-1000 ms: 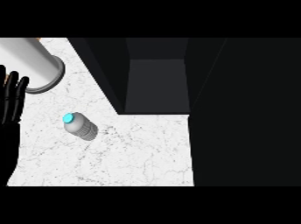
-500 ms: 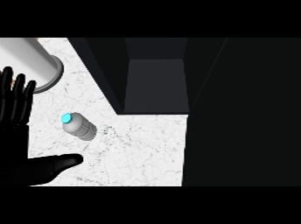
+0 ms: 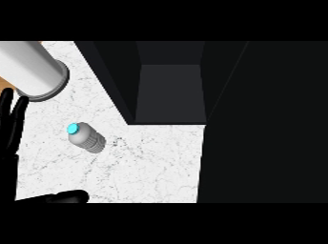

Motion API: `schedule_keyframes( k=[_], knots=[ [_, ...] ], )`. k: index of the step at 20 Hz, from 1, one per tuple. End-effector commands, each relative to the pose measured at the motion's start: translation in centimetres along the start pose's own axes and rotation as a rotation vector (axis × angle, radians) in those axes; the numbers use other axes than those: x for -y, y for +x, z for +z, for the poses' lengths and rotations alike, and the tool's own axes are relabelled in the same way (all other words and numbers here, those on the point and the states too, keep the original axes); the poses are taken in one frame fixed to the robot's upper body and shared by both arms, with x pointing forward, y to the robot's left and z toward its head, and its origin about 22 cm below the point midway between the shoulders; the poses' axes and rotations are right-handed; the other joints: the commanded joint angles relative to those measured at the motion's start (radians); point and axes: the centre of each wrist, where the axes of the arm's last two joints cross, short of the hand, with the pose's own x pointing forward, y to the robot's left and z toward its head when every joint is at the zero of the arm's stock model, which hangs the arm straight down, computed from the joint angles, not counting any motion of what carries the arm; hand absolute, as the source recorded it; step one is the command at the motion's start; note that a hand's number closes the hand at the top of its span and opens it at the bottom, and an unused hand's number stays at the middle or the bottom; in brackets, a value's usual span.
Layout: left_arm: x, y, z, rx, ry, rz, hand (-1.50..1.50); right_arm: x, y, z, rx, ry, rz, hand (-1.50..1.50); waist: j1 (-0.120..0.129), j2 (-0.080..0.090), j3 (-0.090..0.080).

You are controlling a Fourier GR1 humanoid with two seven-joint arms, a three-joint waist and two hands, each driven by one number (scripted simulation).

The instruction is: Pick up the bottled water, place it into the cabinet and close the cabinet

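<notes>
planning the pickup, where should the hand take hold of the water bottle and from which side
Probably round its grey body, below the blue cap. The water bottle stands upright on the white counter, apart from the big grey cylinder and the open cabinet. The left hand is open at the view's left edge, so coming in sideways from the left looks shortest.

The bottled water [image 3: 87, 137] stands on the white marbled counter [image 3: 146, 167], its blue cap up, near the counter's left edge. The left hand [image 3: 4, 138] shows over that left edge, fingers straight, thumb spread along the near edge, apart from the bottle. A grey cylinder [image 3: 27, 66] lies at the far left corner. The dark open cabinet [image 3: 170, 90] sits at the far edge.
</notes>
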Motion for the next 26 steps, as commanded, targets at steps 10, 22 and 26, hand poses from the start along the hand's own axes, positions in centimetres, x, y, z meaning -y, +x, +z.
schedule_keyframes(
  k=[10, 22, 26],
  knots=[
    [1.2, 2.5, 1.3, -0.048, 0.046, -0.012, -1.5, -1.8, 4.1, 1.3, 0.031, -0.02, -0.026, -1.5, -0.002, 0.0, 0.0],
    [1.0, 0.8, 0.2, -0.057, 0.076, -0.06, -1.5, -1.9, 5.1, 1.9, 0.032, -0.006, -0.011, -1.5, -0.006, 0.0, 0.0],
    [0.3, -1.5, 0.1, -0.059, 0.088, -0.073, -1.5, -2.8, 5.7, 1.6, 0.036, -0.017, -0.041, -1.5, -0.004, 0.0, -0.002]
  ],
)
